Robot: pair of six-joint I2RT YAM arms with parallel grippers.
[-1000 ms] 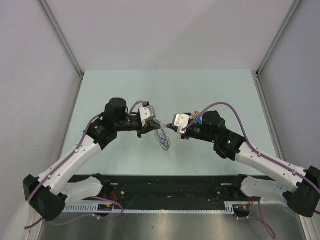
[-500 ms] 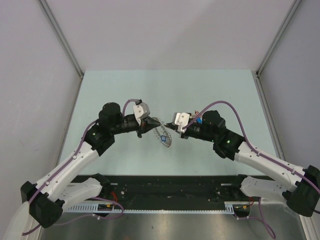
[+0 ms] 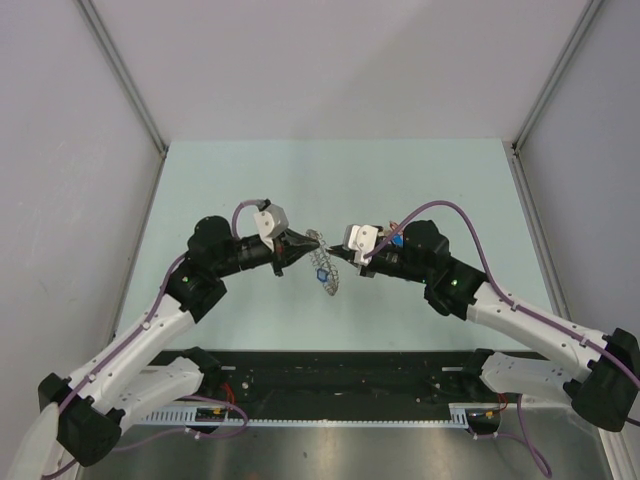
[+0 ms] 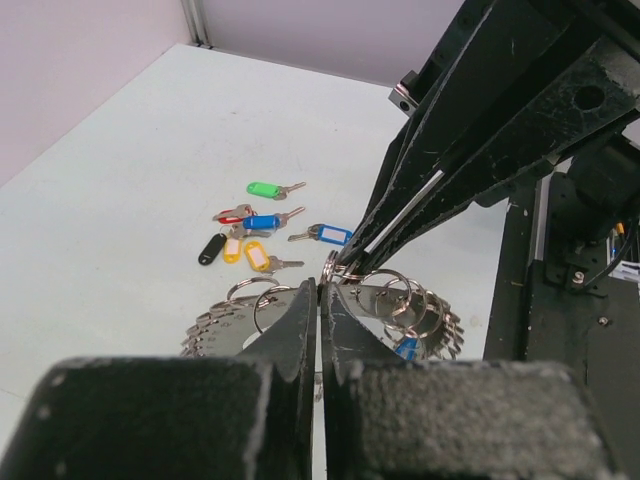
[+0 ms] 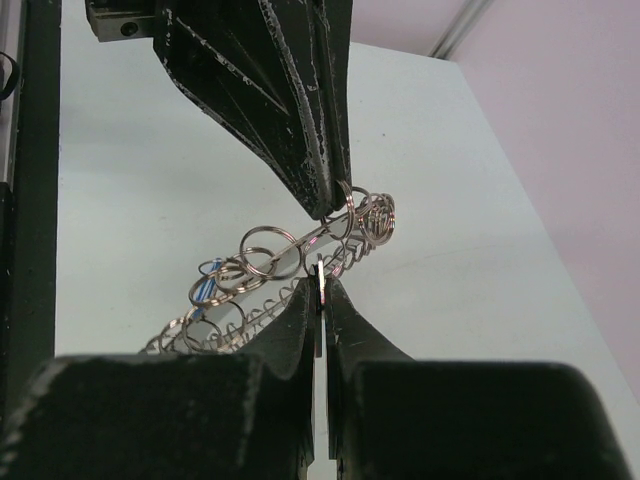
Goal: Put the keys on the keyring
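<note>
The keyring [image 3: 327,270] is a flat grey ring edged with small split rings, held tilted above the table between both grippers. My left gripper [image 3: 312,240] is shut on its upper edge, at a small split ring [image 5: 350,196]. My right gripper [image 3: 338,258] is shut at the ring's edge. One blue key tag [image 4: 405,347] hangs from the ring. Loose keys lie on the table beyond it: green [image 4: 265,189], red [image 4: 232,214], blue [image 4: 262,221], black [image 4: 211,249], yellow [image 4: 257,257] and another blue [image 4: 335,234].
The pale green table [image 3: 330,180] is walled by grey panels on three sides. In the top view the loose keys [image 3: 396,240] only peek out behind the right wrist. A black rail [image 3: 340,365] with the arm bases runs along the near edge.
My left arm has risen a little and its wrist has turned, so its fingertips now point right at the ring's top edge. The ring sits slightly higher. The right arm has barely moved.
</note>
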